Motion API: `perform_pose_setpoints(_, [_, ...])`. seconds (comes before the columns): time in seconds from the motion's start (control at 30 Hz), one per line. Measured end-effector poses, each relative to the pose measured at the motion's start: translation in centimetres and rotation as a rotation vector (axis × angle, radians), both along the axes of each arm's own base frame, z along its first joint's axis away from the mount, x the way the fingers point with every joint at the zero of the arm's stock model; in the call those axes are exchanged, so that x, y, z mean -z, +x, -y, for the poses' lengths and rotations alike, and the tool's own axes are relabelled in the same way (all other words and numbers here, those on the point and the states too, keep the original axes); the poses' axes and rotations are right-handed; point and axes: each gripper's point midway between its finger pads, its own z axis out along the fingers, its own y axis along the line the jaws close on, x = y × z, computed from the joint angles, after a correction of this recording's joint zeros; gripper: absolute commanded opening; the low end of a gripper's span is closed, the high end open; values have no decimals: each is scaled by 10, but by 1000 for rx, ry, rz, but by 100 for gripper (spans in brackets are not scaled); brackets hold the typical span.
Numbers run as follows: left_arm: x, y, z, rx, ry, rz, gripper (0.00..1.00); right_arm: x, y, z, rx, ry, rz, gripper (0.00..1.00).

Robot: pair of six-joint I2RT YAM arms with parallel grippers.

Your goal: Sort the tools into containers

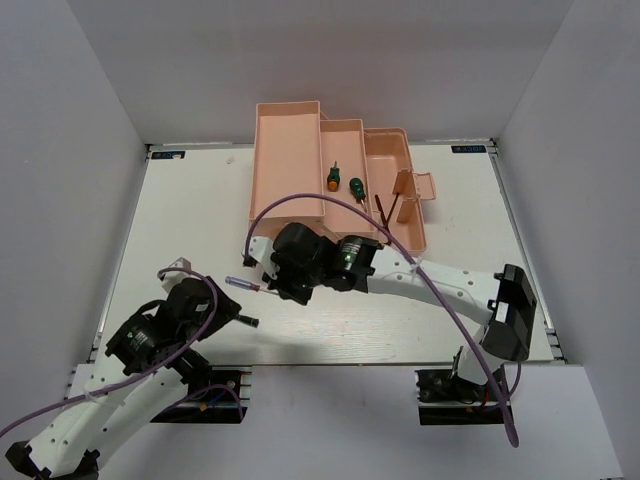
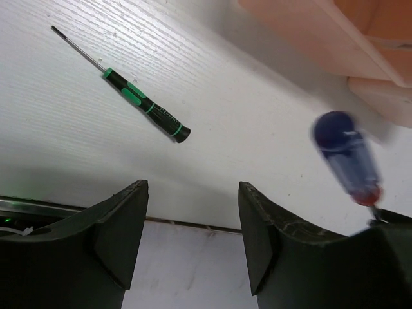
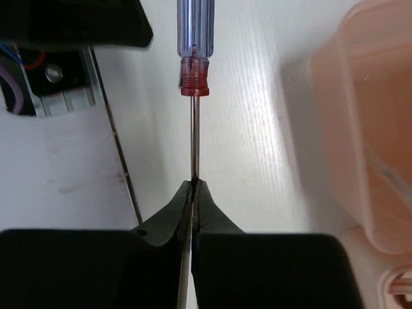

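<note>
**Sorting hand tools, with a toolbox [image 1: 290, 106] as the landmark.** The right end effector [image 3: 193, 187] has its fingers pressed together on the bare steel shaft of a blue-purple screwdriver [image 3: 193, 32]; the pinch sits some way below the red collar, and the handle points away from the fingers. The tool appears lifted off the desk [image 1: 200, 200], just in front of the toolbox's near-left corner. The left end effector [image 2: 192, 190] is spread and holds nothing; it is farther out from the toolbox on the same near-left side.

A green-and-black screwdriver [image 2: 145, 106] lies flat on the desk, well apart from the toolbox and unsorted.

Handling, as a judgement: the held tool is light and stiff. Its shaft is thin, round and smooth, so it may pivot or slide in the pinch, with the handle acting as the heavier end; a hold on the handle or close to the collar would be steadier.

Containers:
- The left tray [image 1: 285, 160] shows nothing inside.
- The middle tray [image 1: 345, 145] holds 2 stubby screwdrivers, 1 marked with orange [image 1: 333, 180] and 1 green [image 1: 357, 187].
- The right compartment [image 1: 385, 165] holds dark thin pieces [image 1: 386, 207], too small to identify.
</note>
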Motion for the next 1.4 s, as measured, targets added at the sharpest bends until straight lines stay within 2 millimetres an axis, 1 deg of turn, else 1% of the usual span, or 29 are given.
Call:
perform_pose_setpoints(0.07, [-1, 1, 1, -9, -10, 2, 68, -21, 5, -5, 4, 28, 25, 0])
perform_pose_setpoints(0.2, [0, 2, 1, -18, -18, 0, 68, -80, 27, -19, 48, 140, 122, 0])
perform_pose_setpoints(0.3, [5, 3, 3, -28, -20, -9, 68, -125, 54, -21, 118, 225, 222, 0])
perform_pose_setpoints(0.33, [8, 3, 3, -32, -18, -17, 68, -135, 63, -20, 146, 238, 251, 0])
perform_pose_setpoints(0.4, [17, 4, 4, -41, -11, -40, 69, -153, 87, -17, 216, 265, 315, 0])
perform_pose_setpoints(0.43, [22, 4, 5, -47, -7, -55, 70, -158, 100, -15, 255, 270, 343, 0])
perform_pose_setpoints(0.53, [34, 6, 7, -63, -1, -83, 72, -160, 142, -7, 373, 261, 403, 0])
perform_pose_setpoints(0.57, [38, 7, 8, -70, 3, -93, 73, -156, 157, -4, 410, 248, 416, 0])
perform_pose_setpoints(0.63, [45, 8, 9, -80, 11, -112, 73, -148, 188, -2, 474, 226, 437, 0])
perform_pose_setpoints(0.67, [47, 9, 9, -87, 15, -119, 77, -141, 200, -2, 497, 212, 441, 0])
perform_pose_setpoints(0.73, [51, 13, 11, -100, 24, -132, 77, -124, 226, 0, 540, 179, 442, 0])
perform_pose_setpoints(0.77, [53, 15, 11, -108, 32, -139, 78, -112, 236, 2, 555, 157, 432, 0])
perform_pose_setpoints(0.8, [56, 17, 11, -114, 43, -147, 78, -102, 244, 5, 567, 138, 421, 7])
perform_pose_setpoints(0.83, [58, 18, 12, -118, 52, -155, 79, -90, 252, 8, 578, 117, 402, 13])
perform_pose_setpoints(0.9, [63, 21, 12, -126, 76, -174, 79, -73, 262, 16, 595, 87, 367, 30])
perform_pose_setpoints(0.93, [66, 22, 12, -130, 85, -182, 79, -67, 266, 19, 603, 81, 348, 41])
perform_pose_setpoints(0.97, [69, 23, 13, -134, 93, -192, 79, -65, 268, 22, 610, 80, 334, 45])
perform_pose_setpoints(1.0, [71, 25, 14, -137, 100, -198, 79, -63, 269, 25, 611, 78, 321, 47])
perform_pose_setpoints(1.07, [74, 28, 16, -144, 103, -203, 79, -67, 270, 26, 610, 95, 300, 50])
perform_pose_setpoints(1.1, [75, 30, 17, -148, 101, -199, 79, -69, 268, 26, 604, 107, 290, 50])
perform_pose_setpoints(1.13, [75, 32, 18, -153, 96, -194, 78, -73, 266, 26, 598, 119, 279, 55])
perform_pose_setpoints(1.23, [77, 35, 19, -161, 95, -193, 77, -92, 254, 28, 583, 168, 253, 55])
perform_pose_setpoints(1.3, [79, 38, 21, -167, 95, -193, 76, -115, 243, 35, 578, 220, 243, 55])
perform_pose_setpoints(1.33, [81, 39, 21, -168, 99, -197, 76, -130, 238, 40, 575, 254, 243, 55])
perform_pose_setpoints(1.4, [84, 40, 22, -171, 110, -206, 76, -159, 228, 56, 581, 317, 254, 55])
